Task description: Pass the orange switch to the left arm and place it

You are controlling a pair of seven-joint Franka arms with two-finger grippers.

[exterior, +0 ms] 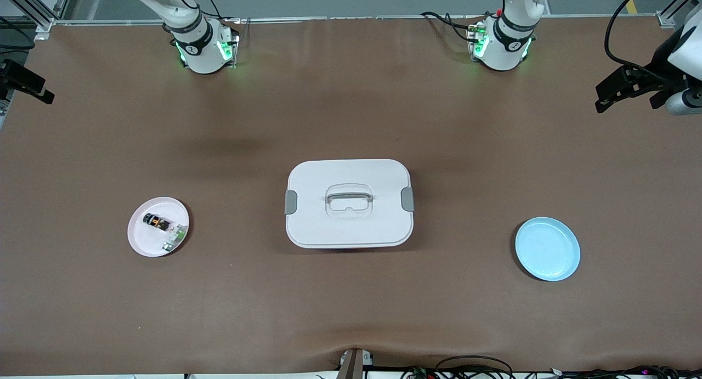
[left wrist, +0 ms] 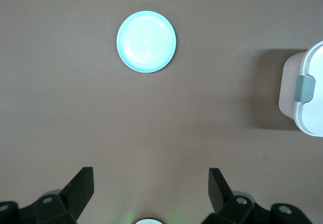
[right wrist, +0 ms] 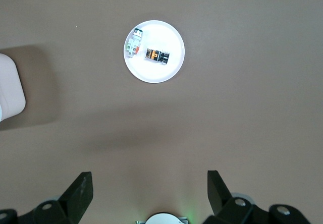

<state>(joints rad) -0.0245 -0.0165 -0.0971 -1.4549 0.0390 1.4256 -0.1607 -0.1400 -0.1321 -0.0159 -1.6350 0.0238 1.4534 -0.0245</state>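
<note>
Item 1, orange switch [exterior: 155, 221]: lay on its side on the pink plate [exterior: 143, 243] toward the right arm's end of the table, just beside a small white-and-green part [exterior: 173, 237] on the same plate. Untouched; nothing gripped it.

Item 2, box [exterior: 349, 203]: stood at the middle of the table, lid on, grey latches at both ends, between the pink plate and the blue plate [exterior: 547, 249]. Well apart from both.

Item 3, blue plate: toward the left arm's end of the table, with nothing on it. By judgement, the place meant to receive the switch.

Item 4, right gripper [right wrist: 150, 191]: held high over bare tabletop, with the pink plate and switch in its wrist view ahead of it. Jaws spread wide, holding nothing.

Item 5, left gripper [left wrist: 151, 188]: held high over bare tabletop, with the blue plate in its wrist view and a corner of the box at the edge. Jaws spread wide, holding nothing.

Status: by judgement, the task stood at its very start. No pick-up, no hand-over between the arms and no placing had been done. Left to do: the right arm to take the switch off the pink plate, pass it to the left arm clear of the box, and the left arm to set it down on the blue plate.
</note>
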